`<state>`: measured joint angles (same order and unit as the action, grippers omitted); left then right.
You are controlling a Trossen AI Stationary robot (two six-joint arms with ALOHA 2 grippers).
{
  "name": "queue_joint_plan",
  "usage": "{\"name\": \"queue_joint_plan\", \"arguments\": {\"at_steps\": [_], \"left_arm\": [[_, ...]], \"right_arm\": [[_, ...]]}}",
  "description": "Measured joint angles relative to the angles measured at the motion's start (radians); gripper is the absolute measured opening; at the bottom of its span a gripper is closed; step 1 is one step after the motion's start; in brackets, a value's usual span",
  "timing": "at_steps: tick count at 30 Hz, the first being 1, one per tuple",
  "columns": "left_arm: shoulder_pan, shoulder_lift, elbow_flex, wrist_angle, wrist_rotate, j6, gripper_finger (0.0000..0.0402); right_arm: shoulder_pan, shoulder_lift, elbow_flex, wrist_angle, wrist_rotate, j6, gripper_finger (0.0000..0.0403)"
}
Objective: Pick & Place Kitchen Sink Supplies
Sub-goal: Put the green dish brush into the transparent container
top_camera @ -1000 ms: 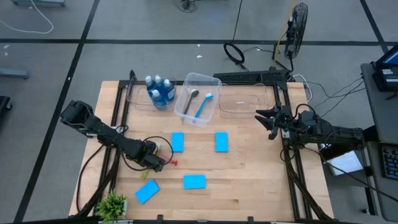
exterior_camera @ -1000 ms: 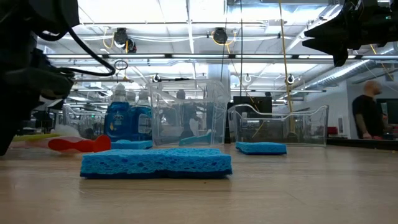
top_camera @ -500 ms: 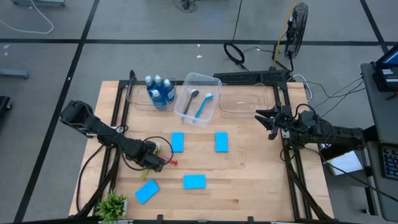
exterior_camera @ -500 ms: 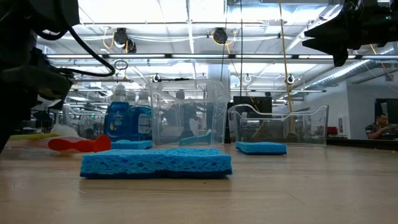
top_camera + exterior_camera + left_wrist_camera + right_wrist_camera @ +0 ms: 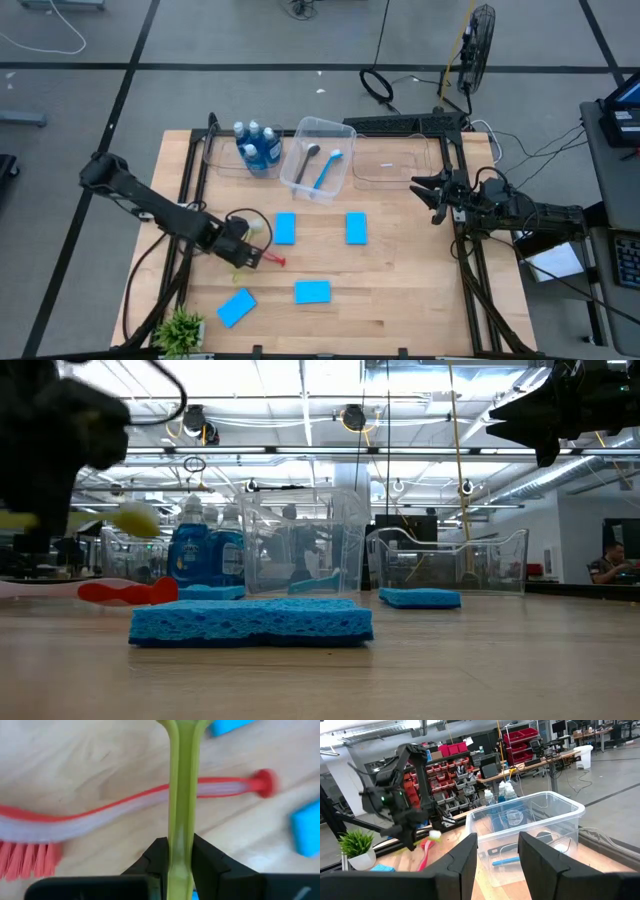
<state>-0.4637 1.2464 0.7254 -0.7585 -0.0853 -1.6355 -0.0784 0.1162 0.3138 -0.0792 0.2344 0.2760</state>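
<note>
Left claw (image 5: 243,256) clamps yellow-green brush (image 5: 181,795), seemingly lifted above red brush (image 5: 125,805); right claw (image 5: 428,195) open, empty.

- three clear plastic bins (image 5: 318,160) line the table's far edge, well beyond the left gripper (image 5: 243,257)
- a small green potted plant (image 5: 181,327) sits in front of it, at the near corner

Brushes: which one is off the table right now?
The yellow-green brush, clamped in the left pincer and lifted. The red brush lies on the wood below it; the other two sit in the bin.
</note>
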Motion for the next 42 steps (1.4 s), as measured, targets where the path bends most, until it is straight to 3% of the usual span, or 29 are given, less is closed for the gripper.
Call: {"name": "queue_joint_plan", "arguments": {"at_steps": [8,17,33,42], "left_arm": [[0.000,-0.131,0.000,0.297,-0.234,0.392,0.0060],[0.000,-0.156,0.000,0.669,-0.256,0.757,0.0061],[0.038,-0.156,0.000,1.323,0.043,1.125,0.0062],[0.038,-0.155,0.000,1.425,0.091,1.199,0.0062]], "right_arm": [[0.000,0.000,0.000,0.000,0.000,0.000,0.0130],[0.000,0.000,0.000,0.000,0.000,0.000,0.0130],[0.000,0.000,0.000,0.000,0.000,-0.003,0.0130],[0.000,0.000,0.000,0.000,0.000,-0.003,0.0130]]}}
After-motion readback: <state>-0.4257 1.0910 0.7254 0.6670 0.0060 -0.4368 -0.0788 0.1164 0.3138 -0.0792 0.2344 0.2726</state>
